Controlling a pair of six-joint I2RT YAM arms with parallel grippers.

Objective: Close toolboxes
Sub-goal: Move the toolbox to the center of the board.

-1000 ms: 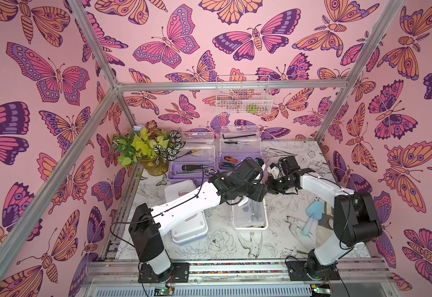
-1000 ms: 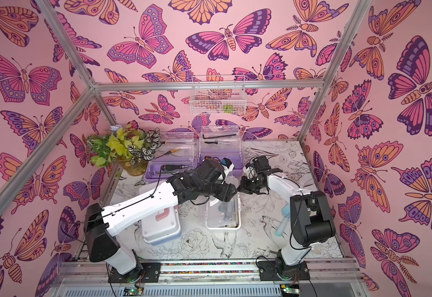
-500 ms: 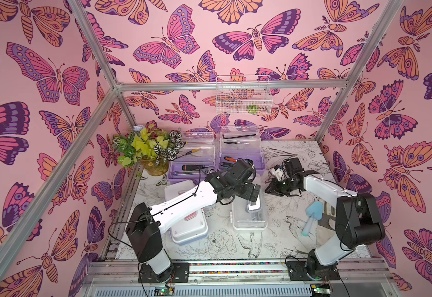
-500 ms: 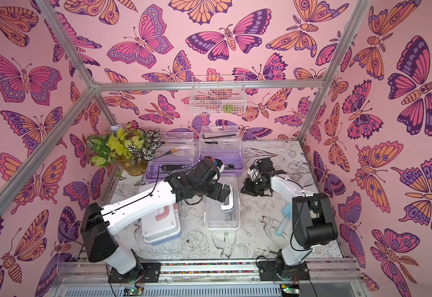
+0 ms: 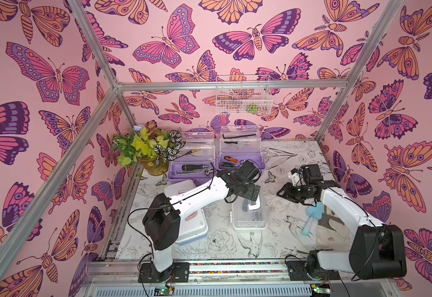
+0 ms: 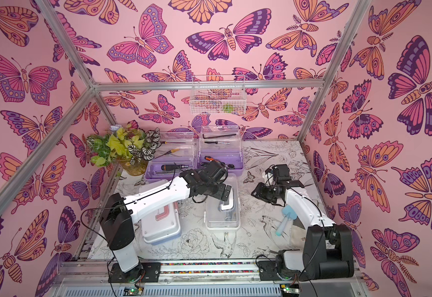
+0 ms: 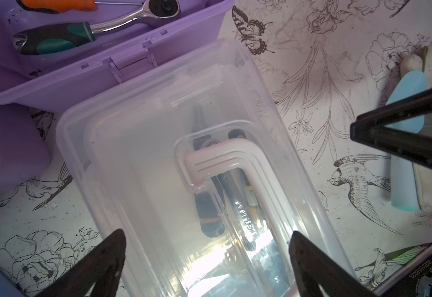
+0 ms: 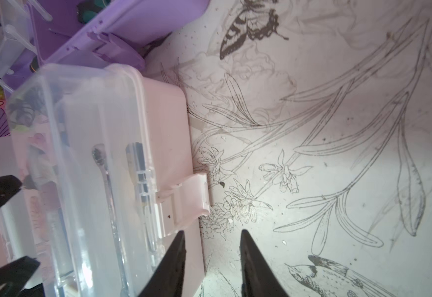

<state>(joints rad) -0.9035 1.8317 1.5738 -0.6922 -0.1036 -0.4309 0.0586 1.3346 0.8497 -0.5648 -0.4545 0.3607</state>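
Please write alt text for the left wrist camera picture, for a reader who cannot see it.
The white toolbox with its clear lid down fills the middle, dark tools showing through the lid under a folded white handle. The left gripper stands open, one fingertip at each side of the box. Beside it, an open lilac toolbox holds a ratchet.

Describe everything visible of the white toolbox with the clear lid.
The white toolbox is a plastic box: milky white base, clear lid down, white handle folded flat on it. Its side latch sticks out, seemingly unclipped. A dark-handled tool and a wrench show through. It lies flat on the table, one end by a lilac box; the left gripper hovers above, fingers open.
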